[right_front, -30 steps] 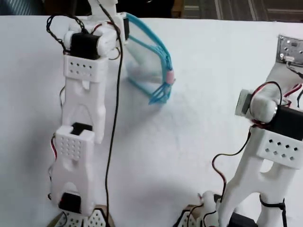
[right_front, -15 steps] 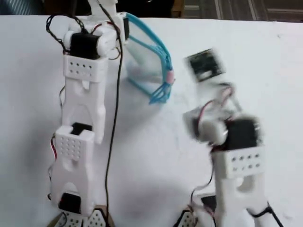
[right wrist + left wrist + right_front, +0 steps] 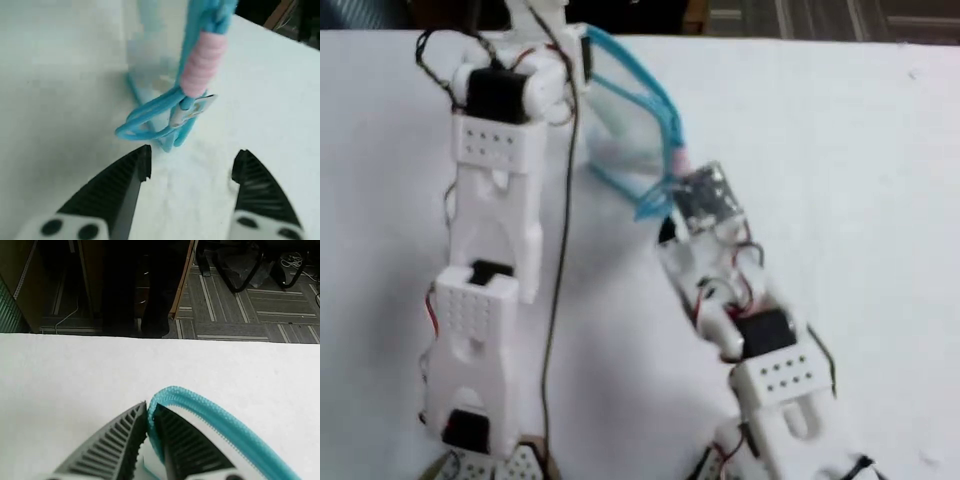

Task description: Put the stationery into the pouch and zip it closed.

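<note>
The clear pouch (image 3: 632, 128) with blue zip trim stands tilted on the white table, far centre-left. My left gripper (image 3: 148, 416) is shut on the blue trim (image 3: 210, 417) at its far end; in the high view that grip (image 3: 584, 56) sits beside the arm's wrist. A pink zip pull (image 3: 677, 160) marks the pouch's near end, above blue cord loops (image 3: 655, 200). My right gripper (image 3: 194, 157) is open just short of those loops (image 3: 152, 125), below the pink pull (image 3: 204, 59), touching nothing. In the high view it (image 3: 663, 222) lies right at the pouch's near end.
The white table (image 3: 840, 150) stretches bare to the right of the pouch. The left arm's white links (image 3: 490, 230) run along the left side. Beyond the table's far edge lies dark floor and furniture (image 3: 150, 285).
The right arm swung from the table's right edge leftward and forward to the pouch's near end. The left arm and the pouch kept still.
</note>
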You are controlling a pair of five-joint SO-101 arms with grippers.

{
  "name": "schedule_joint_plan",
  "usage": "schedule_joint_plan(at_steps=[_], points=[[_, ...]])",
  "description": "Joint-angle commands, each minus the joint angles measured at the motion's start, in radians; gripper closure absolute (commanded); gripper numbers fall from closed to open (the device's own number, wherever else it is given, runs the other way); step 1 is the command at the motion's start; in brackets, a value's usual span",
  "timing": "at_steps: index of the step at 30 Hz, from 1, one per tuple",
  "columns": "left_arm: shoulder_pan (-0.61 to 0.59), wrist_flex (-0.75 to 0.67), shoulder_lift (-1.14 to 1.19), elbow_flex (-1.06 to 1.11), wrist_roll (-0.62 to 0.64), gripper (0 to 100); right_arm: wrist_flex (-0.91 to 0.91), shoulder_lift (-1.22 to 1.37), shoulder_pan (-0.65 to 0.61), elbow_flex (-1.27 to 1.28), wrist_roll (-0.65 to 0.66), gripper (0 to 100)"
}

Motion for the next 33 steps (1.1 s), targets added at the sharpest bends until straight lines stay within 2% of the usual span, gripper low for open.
schedule_joint_plan(at_steps=[1,5,8,12,19,27,30,33], points=[[-0.001,0.005,0.03,0.002,0.011,98,-0.213,-0.018,0.024,0.071,-0.005,73.8],[0.001,0.005,0.033,0.002,0.011,98,-0.262,-0.016,0.019,0.114,-0.012,73.8],[0.002,0.005,0.035,0.002,0.011,98,-0.268,0.018,0.019,0.103,-0.075,73.8],[0.004,0.005,0.036,0.002,0.011,98,-0.298,0.159,0.021,0.044,-0.126,73.8],[0.002,0.003,0.036,0.002,0.011,98,-0.406,0.463,0.019,-0.092,-0.129,73.8],[-0.001,0.002,0.036,0.002,0.011,98,-0.493,0.619,0.019,-0.161,-0.13,73.8],[0.001,0.002,0.036,0.002,0.011,98,-0.536,0.631,0.019,-0.161,-0.13,79.8],[0.001,0.002,0.036,0.002,0.011,98,-0.549,0.628,0.024,-0.166,-0.13,94.0]])
